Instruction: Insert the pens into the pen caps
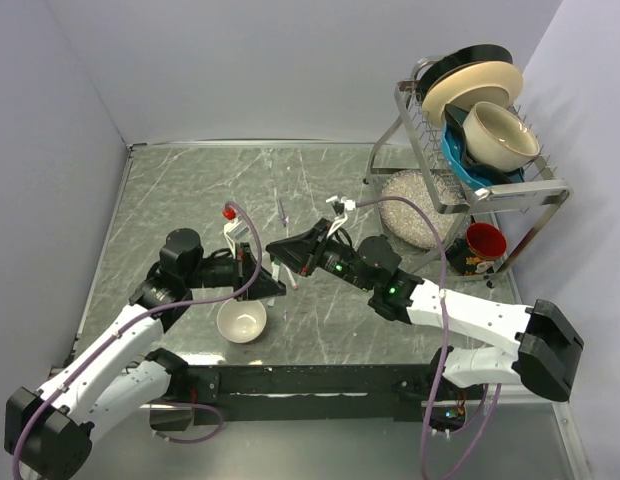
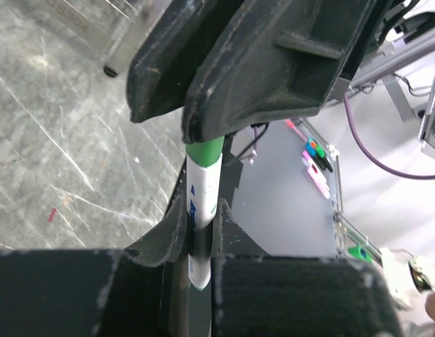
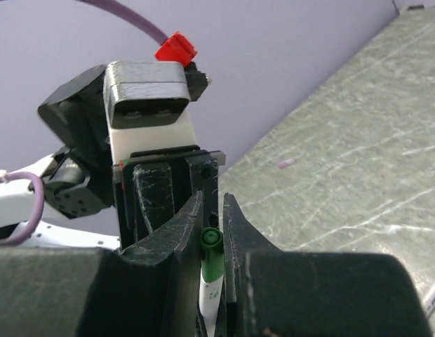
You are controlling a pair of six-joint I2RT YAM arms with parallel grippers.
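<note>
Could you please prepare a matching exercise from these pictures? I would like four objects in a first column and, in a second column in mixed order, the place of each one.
Column one
1. white round bowl
2. red round mug
3. white marker pen with a green cap
4. thin pale loose pen

Column two
A. lying alone on the grey marble table, beyond both arms
B. gripped by the left end effector and the right end effector
C. at the foot of the metal wire dish rack
D. standing empty on the table, close to the arms' bases

Pairs: 1-D, 2-C, 3-B, 4-A
</note>
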